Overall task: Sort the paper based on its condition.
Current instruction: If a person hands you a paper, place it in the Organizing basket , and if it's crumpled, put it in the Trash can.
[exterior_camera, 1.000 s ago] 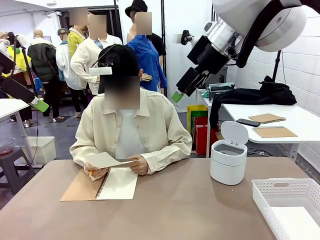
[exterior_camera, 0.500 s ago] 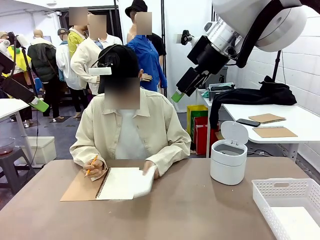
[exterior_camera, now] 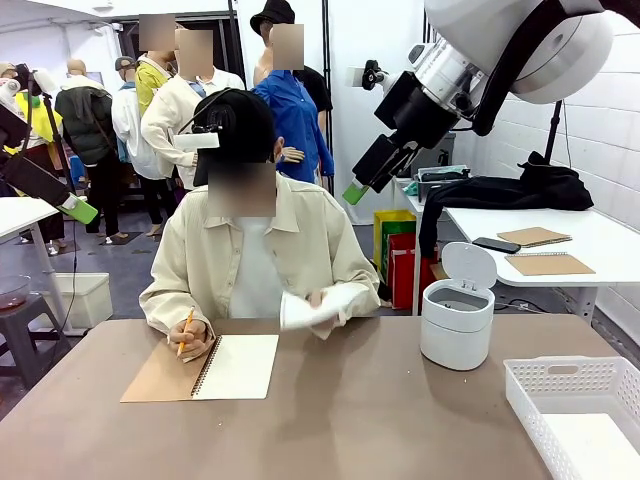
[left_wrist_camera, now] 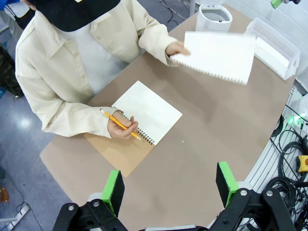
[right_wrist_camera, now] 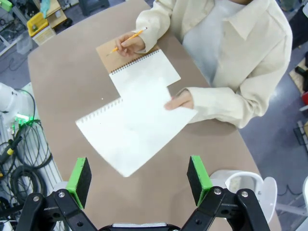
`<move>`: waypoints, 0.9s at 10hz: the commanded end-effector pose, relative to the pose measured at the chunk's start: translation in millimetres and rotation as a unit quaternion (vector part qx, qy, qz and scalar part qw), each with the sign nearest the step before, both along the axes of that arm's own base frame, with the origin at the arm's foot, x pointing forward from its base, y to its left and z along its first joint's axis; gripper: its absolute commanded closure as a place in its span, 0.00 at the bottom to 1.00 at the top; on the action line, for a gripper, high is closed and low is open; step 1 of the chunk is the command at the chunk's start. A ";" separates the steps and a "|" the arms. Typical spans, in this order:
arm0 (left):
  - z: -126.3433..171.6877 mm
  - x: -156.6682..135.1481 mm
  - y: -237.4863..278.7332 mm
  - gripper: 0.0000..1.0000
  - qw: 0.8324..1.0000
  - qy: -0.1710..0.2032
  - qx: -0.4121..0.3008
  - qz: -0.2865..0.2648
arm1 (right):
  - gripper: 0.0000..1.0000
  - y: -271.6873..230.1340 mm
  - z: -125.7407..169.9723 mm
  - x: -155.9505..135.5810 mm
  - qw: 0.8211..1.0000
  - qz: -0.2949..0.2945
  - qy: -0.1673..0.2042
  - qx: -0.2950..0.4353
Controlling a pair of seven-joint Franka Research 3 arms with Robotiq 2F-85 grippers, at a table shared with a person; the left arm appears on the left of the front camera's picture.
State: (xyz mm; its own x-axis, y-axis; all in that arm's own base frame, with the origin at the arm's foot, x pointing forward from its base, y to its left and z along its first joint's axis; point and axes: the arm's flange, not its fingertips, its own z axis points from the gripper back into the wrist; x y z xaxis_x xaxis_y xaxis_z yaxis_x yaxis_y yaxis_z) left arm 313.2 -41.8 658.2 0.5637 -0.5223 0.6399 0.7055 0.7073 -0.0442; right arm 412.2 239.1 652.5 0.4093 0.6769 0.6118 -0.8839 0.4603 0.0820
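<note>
The brown counter (exterior_camera: 400, 430) is spreading across the foreground, and a person (exterior_camera: 250, 250) in a cream shirt is sitting at its far edge. The white right arm (exterior_camera: 520, 40) is reaching in high from the upper right. Its right hand (right_wrist_camera: 138, 175) is pointing down toward the person, green pads standing wide apart, released and grasping nothing. The left hand (left_wrist_camera: 170, 182) is hovering over the counter, likewise released, with nothing between its pads.

A white slotted basket (exterior_camera: 575, 385) is sitting at the counter's near right corner, with something flat and white lying inside. A white bin (exterior_camera: 457, 325) with its lid tipped up is standing farther back, between the basket and the person. An open spiral notebook (exterior_camera: 238, 365) is lying in front of the person, brown cover folded out, blank page up.

The paper (right_wrist_camera: 130, 130), one loose white sheet with punched holes along one edge, is being held in the air by the person's free hand (right_wrist_camera: 179, 101). It is hanging above the counter between notebook and bin, touching neither. The person's writing hand (left_wrist_camera: 122, 131) is resting at the notebook's spiral edge, gripping a yellow pencil (left_wrist_camera: 118, 122).
</note>
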 end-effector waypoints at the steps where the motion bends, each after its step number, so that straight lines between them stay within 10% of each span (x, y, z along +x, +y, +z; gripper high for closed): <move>1: 0.5 -0.4 0.5 0.00 1.000 -0.002 -0.002 0.001 | 0.00 -0.5 0.3 1.7 1.000 0.003 -0.004 -0.003; 9: 0.5 -0.4 0.5 0.00 1.000 -0.002 -0.002 0.001 | 0.00 -0.5 0.3 1.7 1.000 0.003 -0.004 -0.003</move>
